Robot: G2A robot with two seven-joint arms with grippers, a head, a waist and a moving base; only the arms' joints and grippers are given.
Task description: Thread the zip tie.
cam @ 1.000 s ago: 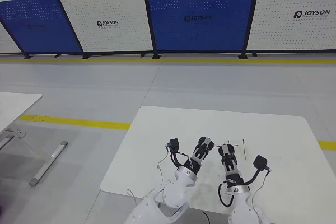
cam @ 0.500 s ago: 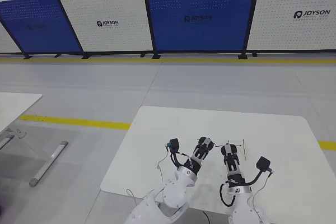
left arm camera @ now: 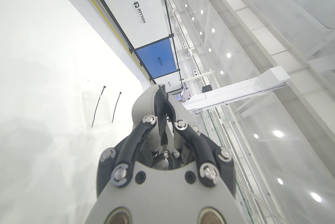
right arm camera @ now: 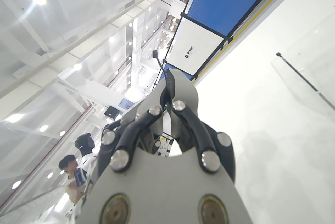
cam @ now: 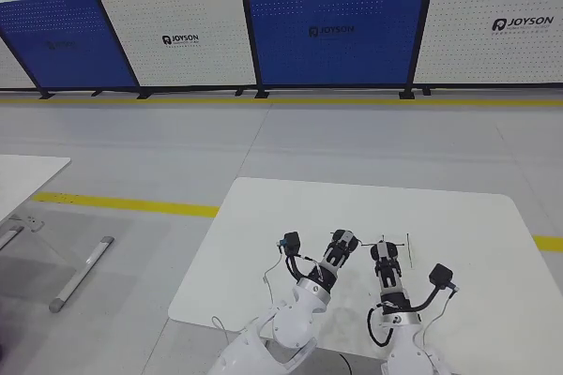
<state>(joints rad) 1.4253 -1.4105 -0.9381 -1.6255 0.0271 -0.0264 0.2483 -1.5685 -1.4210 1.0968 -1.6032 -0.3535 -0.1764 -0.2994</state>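
**Change.** Over the last second the right arm's wrist is shifted slightly outward. Since half a second ago both arms are held where they were. In the top view a thin dark line [cam: 397, 246] is now seen running sideways from the tip of the right gripper [right arm camera: 167, 75], as it was a second ago. It is judged to be the strap of the held tie, lying crosswise. The zip tie [right arm camera: 155, 53] is clamped between the right gripper's fingers, its head standing just beyond the fingertips. The left gripper [left arm camera: 162, 91] is held alongside, its fingers pressed together with a thin dark line sticking out on both sides of them. Threading is therefore judged not yet begun, since the tail and the head are still to be brought together.

**Hidden.** The lower strap is covered by the right gripper's own fingers, so the free end cannot be placed with confidence. The slot in the head is too small to be made out. Two spare zip ties [left arm camera: 98, 107], [left arm camera: 116, 107] lie on a clear sheet [left arm camera: 87, 98] ahead of the left gripper, well apart from it. In the right wrist view a tie lying off to that gripper's side is cut off by the frame edge. The sheet's outline is faint against the white table [cam: 450, 211].
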